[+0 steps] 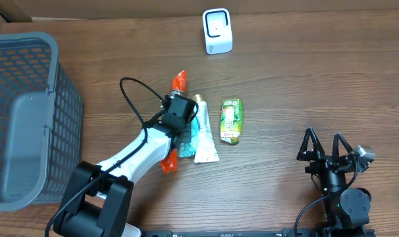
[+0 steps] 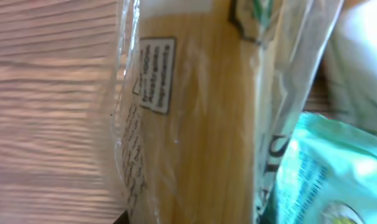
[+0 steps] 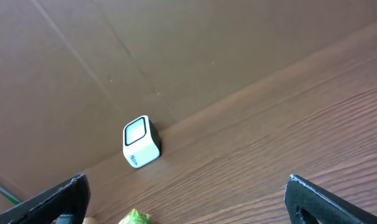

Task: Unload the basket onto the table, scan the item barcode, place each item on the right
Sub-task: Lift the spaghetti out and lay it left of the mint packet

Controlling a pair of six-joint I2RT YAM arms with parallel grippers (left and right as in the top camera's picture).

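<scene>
A long clear packet of spaghetti [image 1: 179, 82] with red ends lies mid-table, running under my left gripper [image 1: 181, 125]. In the left wrist view the packet [image 2: 201, 124] fills the frame and sits between the jaws, which are shut on it. The fingers themselves barely show. Beside it lie a teal packet [image 1: 189, 137], a white tube [image 1: 203, 135] and a green pouch [image 1: 231, 120]. The white barcode scanner [image 1: 217, 31] stands at the far edge and also shows in the right wrist view [image 3: 140, 150]. My right gripper [image 1: 326, 148] hovers open and empty at the front right.
A large grey mesh basket [image 1: 22, 118] takes up the left side of the table. A cardboard wall runs behind the scanner. The teal packet [image 2: 325, 174] touches the spaghetti packet's right side. The green pouch's tip [image 3: 134, 218] shows in the right wrist view.
</scene>
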